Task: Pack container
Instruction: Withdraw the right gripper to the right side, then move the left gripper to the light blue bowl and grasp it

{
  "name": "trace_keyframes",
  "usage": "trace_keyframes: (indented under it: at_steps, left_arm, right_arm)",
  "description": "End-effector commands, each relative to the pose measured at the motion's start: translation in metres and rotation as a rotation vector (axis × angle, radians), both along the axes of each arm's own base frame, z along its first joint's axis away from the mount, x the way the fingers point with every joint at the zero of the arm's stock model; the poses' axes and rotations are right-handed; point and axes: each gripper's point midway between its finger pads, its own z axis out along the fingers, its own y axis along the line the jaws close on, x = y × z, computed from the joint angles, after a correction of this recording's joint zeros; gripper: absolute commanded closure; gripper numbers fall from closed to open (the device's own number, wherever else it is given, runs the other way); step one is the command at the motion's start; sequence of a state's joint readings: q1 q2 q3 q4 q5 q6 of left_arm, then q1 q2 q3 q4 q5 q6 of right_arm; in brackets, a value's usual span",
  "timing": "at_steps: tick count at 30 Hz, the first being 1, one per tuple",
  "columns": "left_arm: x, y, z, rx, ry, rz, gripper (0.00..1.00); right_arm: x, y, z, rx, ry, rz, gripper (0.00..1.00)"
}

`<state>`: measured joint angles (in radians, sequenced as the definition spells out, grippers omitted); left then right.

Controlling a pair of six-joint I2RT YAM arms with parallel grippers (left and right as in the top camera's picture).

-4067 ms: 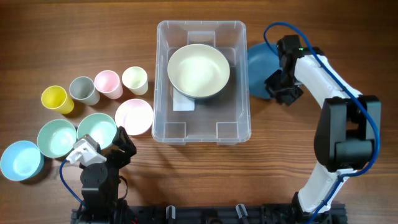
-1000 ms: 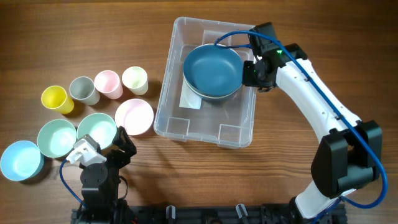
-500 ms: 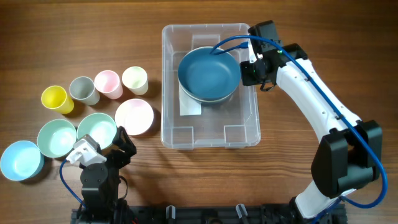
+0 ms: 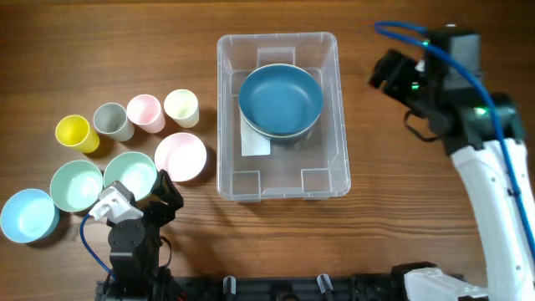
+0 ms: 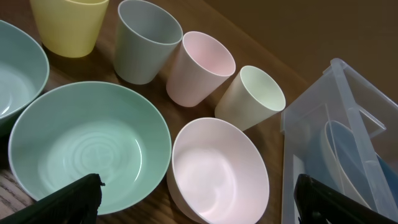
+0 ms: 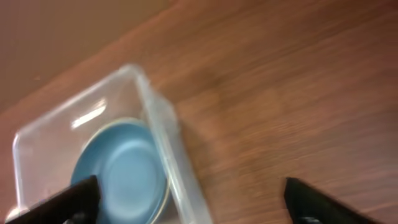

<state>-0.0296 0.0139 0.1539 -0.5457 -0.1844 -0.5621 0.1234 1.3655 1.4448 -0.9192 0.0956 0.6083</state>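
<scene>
Overhead, we start at the left, where the loose pieces stand on the wooden table (image 4: 376, 209): a light blue bowl (image 4: 29, 215), a mint bowl (image 4: 75, 186), a second mint bowl (image 4: 129, 174) and a pink bowl (image 4: 180, 156). Behind them is a row of yellow cup (image 4: 73, 133), grey cup (image 4: 110, 121), pink cup (image 4: 145, 113) and cream cup (image 4: 180, 107). None of these is packed yet.

The left gripper (image 4: 165, 191) sits low beside the second mint bowl. In its wrist view the fingers stand apart with nothing between them.

At centre, the container (image 4: 282, 188) rests on the table, its long axis running 12 to 6 o'clock. It holds a dark blue bowl (image 4: 281, 100) in the 12 o'clock half, over a white label (image 4: 255, 144).

At the right, the right gripper (image 4: 391, 71) hangs outside the container. Its wrist view is blurred, but the fingers show spread and empty.

We judge that the next piece comes from the left cluster. The left arm is clearly nearer to it, and the container lies at about 2 o'clock from that gripper. From the right gripper the container lies at about 8 o'clock, with the cluster well beyond it.
</scene>
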Motion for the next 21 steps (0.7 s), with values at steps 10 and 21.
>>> trace_keyframes:
  at_steps: [10,21]
  left_arm:
    - [0.002,-0.002,0.003,-0.01,-0.023,-0.012,0.0]
    - [0.002,-0.027,0.067,-0.054,-0.165,-0.151,0.03]
  right_arm:
    - [-0.002,-0.042,0.005,0.021,-0.013,-0.199,0.0]
    - [-0.002,-0.042,0.004,0.021,-0.012,-0.199,0.0]
